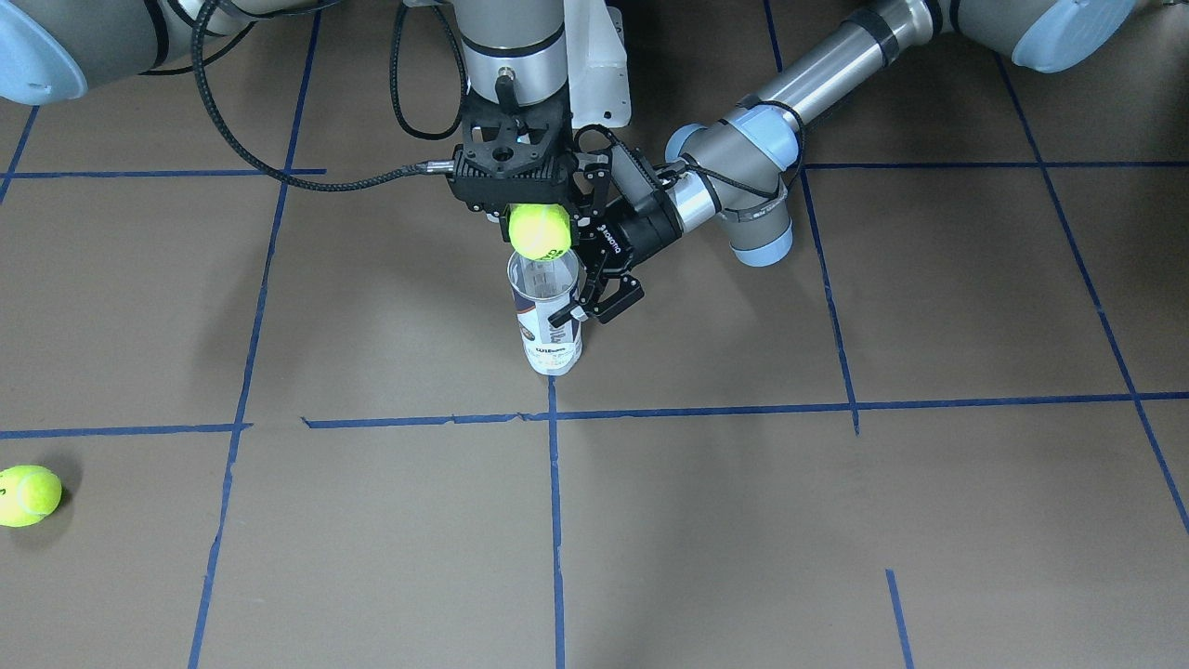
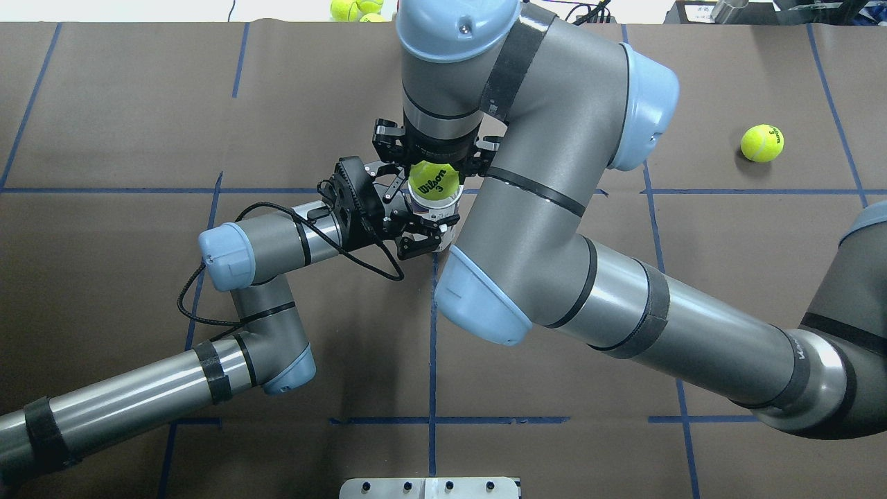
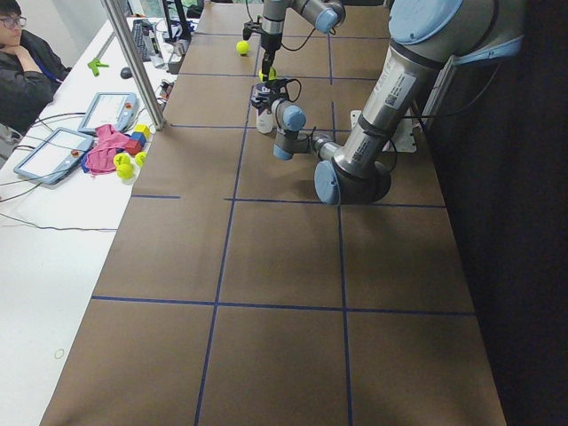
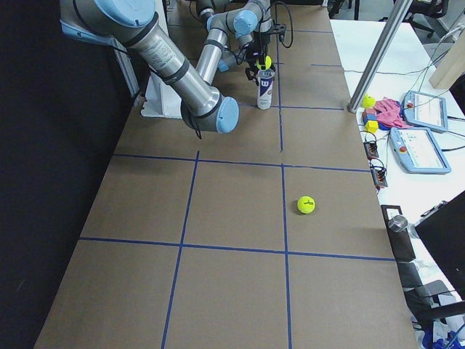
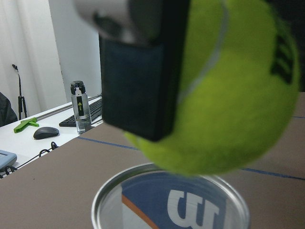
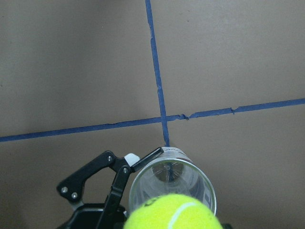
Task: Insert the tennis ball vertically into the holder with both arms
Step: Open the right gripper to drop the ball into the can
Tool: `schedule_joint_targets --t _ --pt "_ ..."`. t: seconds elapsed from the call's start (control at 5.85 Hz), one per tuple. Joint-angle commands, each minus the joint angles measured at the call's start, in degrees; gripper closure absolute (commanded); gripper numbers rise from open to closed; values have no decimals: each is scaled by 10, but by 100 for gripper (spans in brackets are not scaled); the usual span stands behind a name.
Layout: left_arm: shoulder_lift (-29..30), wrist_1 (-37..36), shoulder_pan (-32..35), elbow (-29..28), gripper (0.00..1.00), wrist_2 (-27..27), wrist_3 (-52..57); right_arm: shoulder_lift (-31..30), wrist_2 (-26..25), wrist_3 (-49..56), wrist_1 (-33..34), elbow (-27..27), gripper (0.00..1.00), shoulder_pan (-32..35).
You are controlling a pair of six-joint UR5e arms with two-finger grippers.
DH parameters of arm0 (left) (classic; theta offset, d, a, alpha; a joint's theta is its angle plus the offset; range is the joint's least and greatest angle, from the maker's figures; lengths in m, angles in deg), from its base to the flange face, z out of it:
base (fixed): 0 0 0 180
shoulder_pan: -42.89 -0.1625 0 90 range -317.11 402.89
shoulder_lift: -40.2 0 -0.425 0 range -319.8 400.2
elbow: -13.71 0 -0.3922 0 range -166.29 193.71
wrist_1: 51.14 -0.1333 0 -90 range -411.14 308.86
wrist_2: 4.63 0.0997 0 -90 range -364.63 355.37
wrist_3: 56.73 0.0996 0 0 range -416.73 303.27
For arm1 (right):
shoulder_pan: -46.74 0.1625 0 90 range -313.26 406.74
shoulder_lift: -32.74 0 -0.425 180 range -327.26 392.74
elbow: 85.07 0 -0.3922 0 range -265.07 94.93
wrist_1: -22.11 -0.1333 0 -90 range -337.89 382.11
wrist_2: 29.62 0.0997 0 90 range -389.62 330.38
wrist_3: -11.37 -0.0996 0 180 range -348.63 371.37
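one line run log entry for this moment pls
right gripper: holds tennis ball over holder mouth | left gripper: grips holder upright | ball not inserted

The grey tubular right arm's black two-finger gripper [image 1: 539, 223] points straight down, fingers clamped (something held). The matching left gripper [image 1: 585, 297] reaches in sideways, fingers closed.

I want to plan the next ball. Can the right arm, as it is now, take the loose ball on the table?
Probably not yet: the right tool holds a ball above the can, so it is occupied. The loose ball lies unobstructed on its side.
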Motion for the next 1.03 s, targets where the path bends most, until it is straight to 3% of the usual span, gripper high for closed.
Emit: schedule_joint_targets --t 0.0,0.85 --pt "0 0 1 0 13 1 0 -1 -1 2 -1 2 2 -2" --pt "0 1 2 1 13 1 0 -7 14 54 -1 -2 1 17"
